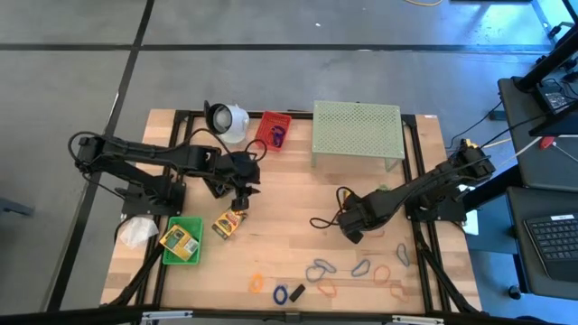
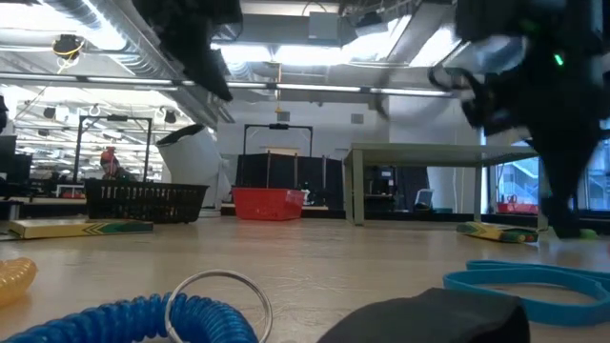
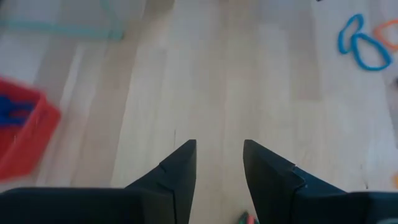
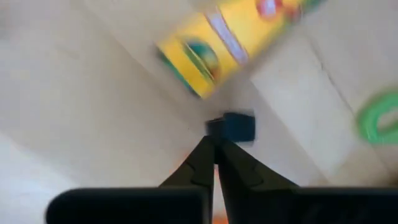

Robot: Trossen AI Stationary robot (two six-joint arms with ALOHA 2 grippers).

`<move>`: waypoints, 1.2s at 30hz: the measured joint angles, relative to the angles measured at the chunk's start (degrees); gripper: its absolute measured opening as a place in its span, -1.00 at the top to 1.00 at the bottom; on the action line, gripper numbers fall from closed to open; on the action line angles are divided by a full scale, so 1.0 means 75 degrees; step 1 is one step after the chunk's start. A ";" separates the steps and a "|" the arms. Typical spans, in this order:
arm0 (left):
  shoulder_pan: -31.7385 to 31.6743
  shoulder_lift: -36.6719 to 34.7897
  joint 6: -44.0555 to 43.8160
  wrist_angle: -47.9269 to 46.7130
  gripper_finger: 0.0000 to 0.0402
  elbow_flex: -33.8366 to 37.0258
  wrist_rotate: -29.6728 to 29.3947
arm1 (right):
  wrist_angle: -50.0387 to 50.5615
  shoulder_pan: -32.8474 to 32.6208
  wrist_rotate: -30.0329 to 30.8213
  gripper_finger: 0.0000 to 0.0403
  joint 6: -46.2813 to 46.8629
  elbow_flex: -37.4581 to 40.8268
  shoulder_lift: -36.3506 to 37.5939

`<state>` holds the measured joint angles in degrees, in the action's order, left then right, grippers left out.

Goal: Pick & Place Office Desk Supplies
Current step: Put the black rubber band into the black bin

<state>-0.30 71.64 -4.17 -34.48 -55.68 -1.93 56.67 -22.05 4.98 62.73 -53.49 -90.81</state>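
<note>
- The left gripper (image 1: 239,200) is hovering over the bench (image 1: 289,194) left of its middle, fingers (image 3: 177,171) standing apart with only bare wood showing between them.
- A yellow-green crayon box (image 1: 228,223) is lying on the bench just beside that gripper, toward the front edge.
- A second crayon box (image 1: 179,240) is sitting inside the green bin (image 1: 185,257) near the front left corner.
- The right gripper (image 1: 349,233) is reaching down right of the bench's middle, its fingers (image 4: 214,165) pressed together at the tips; a small black clip (image 4: 231,126) is showing just past those tips, and I cannot tell whether it is pinched.
- Coloured rubber-band loops (image 1: 325,268) are lying scattered along the front edge, with a blue coil (image 1: 280,293) and a black piece (image 1: 296,292) beside them.
- A red basket (image 1: 273,131) is sitting by the back edge, between the white cup (image 1: 228,120) and the pale green mesh stand (image 1: 357,133).
</note>
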 joint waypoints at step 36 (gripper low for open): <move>0.2211 0.1010 0.2548 0.4697 -0.02 0.0006 -0.2344 | -0.6789 0.0273 0.1795 0.94 -0.7510 -0.2125 0.0287</move>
<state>16.28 79.21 14.94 0.75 -55.64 -19.52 5.76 -20.01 18.44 6.40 -69.43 -88.66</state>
